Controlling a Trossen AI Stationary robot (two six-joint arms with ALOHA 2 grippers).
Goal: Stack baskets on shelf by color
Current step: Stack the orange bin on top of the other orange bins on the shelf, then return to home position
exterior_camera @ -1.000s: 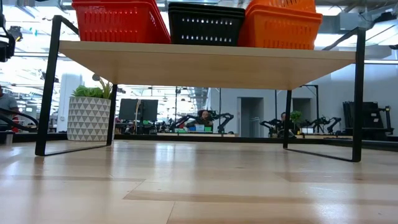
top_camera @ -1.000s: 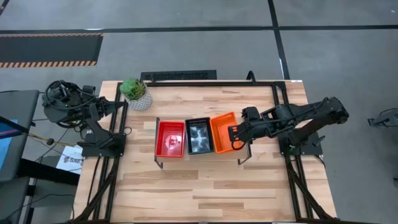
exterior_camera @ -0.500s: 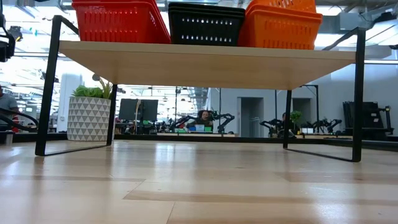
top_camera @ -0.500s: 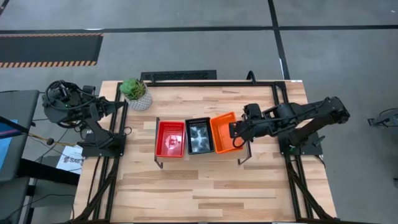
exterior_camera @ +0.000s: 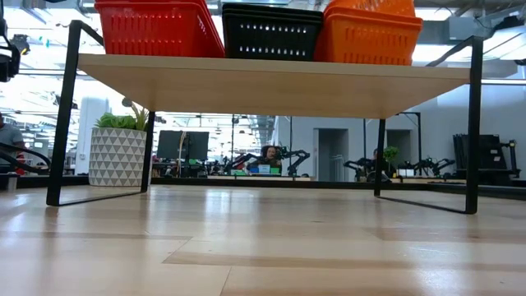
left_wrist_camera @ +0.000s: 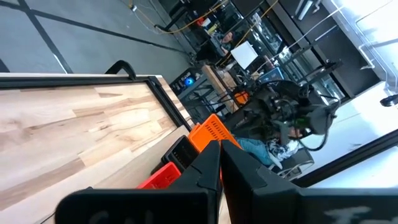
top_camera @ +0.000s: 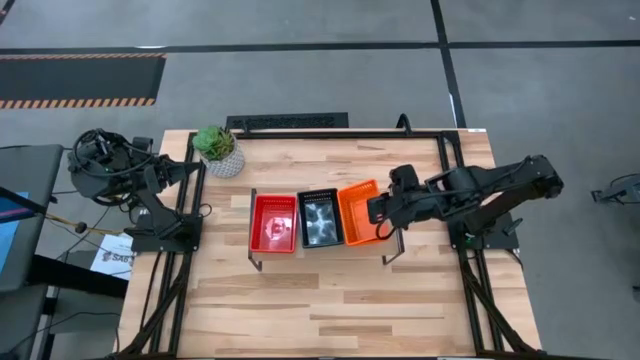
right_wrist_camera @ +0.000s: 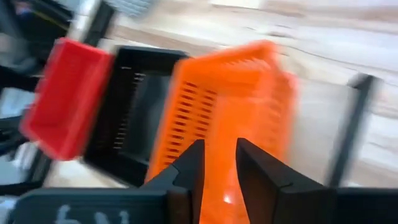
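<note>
Three basket stacks stand side by side on the shelf (exterior_camera: 271,82): the red baskets (top_camera: 273,222), the black baskets (top_camera: 320,220) and the orange baskets (top_camera: 358,212). In the low view they rest by their bottoms on the board: red (exterior_camera: 156,29), black (exterior_camera: 271,33), orange (exterior_camera: 366,33). The orange stack sits slightly askew. My right gripper (top_camera: 378,214) reaches in from the table's right to the orange stack's right side, its fingers close together (right_wrist_camera: 219,149). My left gripper (left_wrist_camera: 221,165) is shut and waits off the table's left edge (top_camera: 192,168). My right gripper has its fingers (right_wrist_camera: 193,163) over the inside of the top orange basket, slanting in from the table's right and above. The basket stays seated on the orange stack on the shelf.
A white pot with a green plant (top_camera: 218,148) stands near the table's far left corner, behind the shelf (exterior_camera: 117,152). The shelf's thin black legs (exterior_camera: 472,123) stand at its corners. Bare tabletop lies in front of the shelf (top_camera: 330,310).
My right gripper has moved a little toward the table's far edge along the orange stack's right side. In the low view the top orange basket's right edge has shifted slightly toward the black stack.
</note>
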